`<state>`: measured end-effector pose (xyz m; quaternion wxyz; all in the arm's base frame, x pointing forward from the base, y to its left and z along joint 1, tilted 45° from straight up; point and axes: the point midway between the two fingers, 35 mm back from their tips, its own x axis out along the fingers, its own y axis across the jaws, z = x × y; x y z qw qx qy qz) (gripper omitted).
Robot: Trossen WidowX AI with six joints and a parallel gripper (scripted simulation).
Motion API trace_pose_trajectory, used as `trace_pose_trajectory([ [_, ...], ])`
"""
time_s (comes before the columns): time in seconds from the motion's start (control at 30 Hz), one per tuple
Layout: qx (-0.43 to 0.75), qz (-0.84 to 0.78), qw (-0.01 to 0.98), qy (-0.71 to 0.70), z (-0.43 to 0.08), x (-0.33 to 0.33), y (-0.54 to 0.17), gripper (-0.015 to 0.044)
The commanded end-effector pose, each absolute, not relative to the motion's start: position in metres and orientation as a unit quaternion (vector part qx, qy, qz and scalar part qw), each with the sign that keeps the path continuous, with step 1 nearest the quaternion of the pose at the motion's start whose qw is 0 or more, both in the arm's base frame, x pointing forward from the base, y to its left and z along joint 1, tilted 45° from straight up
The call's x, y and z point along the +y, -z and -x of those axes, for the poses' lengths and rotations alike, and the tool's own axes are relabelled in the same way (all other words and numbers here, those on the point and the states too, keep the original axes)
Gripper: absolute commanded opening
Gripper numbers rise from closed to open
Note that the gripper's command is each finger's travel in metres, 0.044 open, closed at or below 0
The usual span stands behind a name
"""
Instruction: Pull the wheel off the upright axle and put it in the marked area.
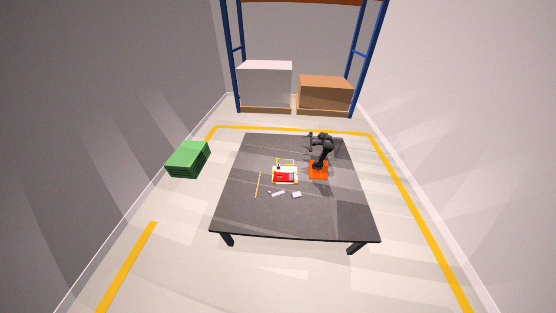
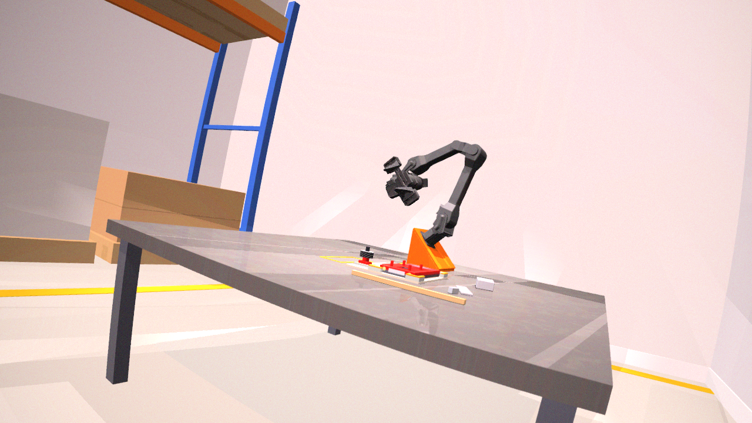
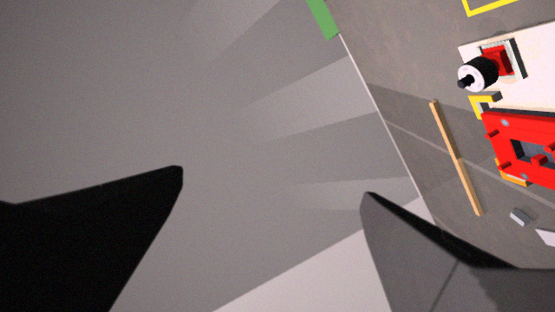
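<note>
While the small black wheel with a white face (image 3: 478,74) sits on its upright axle at the corner of the white base plate (image 3: 538,65), the black parallel-jaw end effector (image 2: 400,185) hangs high above the dark grey worktop (image 2: 294,262), well apart from everything on it. Its jaws are spread nearly to their widest and hold nothing. That raised, open stance looks like a ready pose, leaving room to come down over the wheel without clipping the red fixture frame (image 3: 520,145) beside it. Just beyond the plate lies the yellow-outlined rectangle (image 1: 284,161), presumably placed near so the carry is short. A thin wooden strip (image 3: 455,156) lies well apart from the wheel.
</note>
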<state>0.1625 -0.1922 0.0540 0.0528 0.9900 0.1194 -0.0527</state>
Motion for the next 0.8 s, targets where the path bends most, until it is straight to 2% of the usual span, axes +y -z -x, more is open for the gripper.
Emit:
trace_pose_trajectory([
  [0.0,0.124,-0.989,0.054,0.054,-0.163,-0.192,-0.054,0.0374],
  [0.1,0.19,-0.976,0.073,0.077,-0.179,-0.183,-0.05,0.03],
  [0.3,0.355,-0.922,0.1,0.12,-0.227,-0.157,-0.039,0.03],
  [0.43,0.453,-0.868,0.154,0.135,-0.252,-0.135,-0.03,0.03],
  [0.77,0.627,-0.719,0.22,0.205,-0.32,-0.061,-0.021,0.03],
])
